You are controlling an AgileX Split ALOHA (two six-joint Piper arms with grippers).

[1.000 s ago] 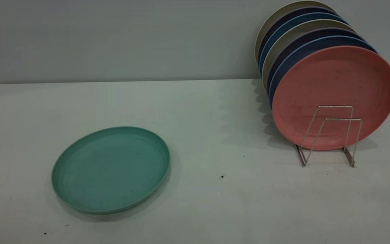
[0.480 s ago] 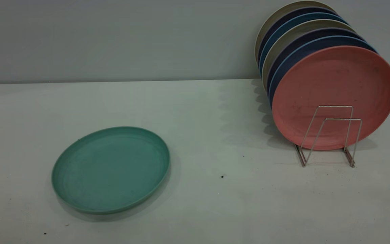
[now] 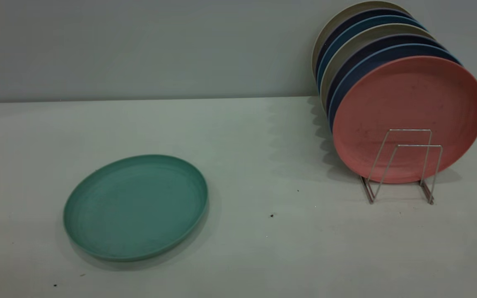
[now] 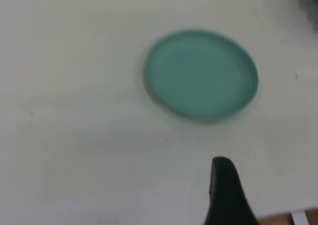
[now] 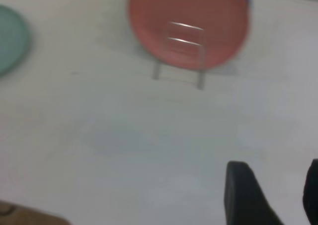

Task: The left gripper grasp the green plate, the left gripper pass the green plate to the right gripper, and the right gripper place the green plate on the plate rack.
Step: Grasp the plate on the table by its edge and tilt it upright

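Observation:
The green plate (image 3: 135, 207) lies flat on the white table at the left front. It also shows in the left wrist view (image 4: 201, 75) and at the edge of the right wrist view (image 5: 7, 41). The plate rack (image 3: 418, 145) stands at the right rear, with its two front wire loops free. My left gripper (image 4: 226, 190) hovers over the table some way short of the green plate and holds nothing visible. My right gripper (image 5: 276, 185) is open and empty, over the table in front of the rack (image 5: 185, 40). Neither gripper shows in the exterior view.
A salmon-pink plate (image 3: 408, 103) stands upright in the rack, with several blue and beige plates (image 3: 371, 45) behind it. A grey wall runs along the table's far edge. The table's wooden front edge (image 4: 288, 217) is near the left gripper.

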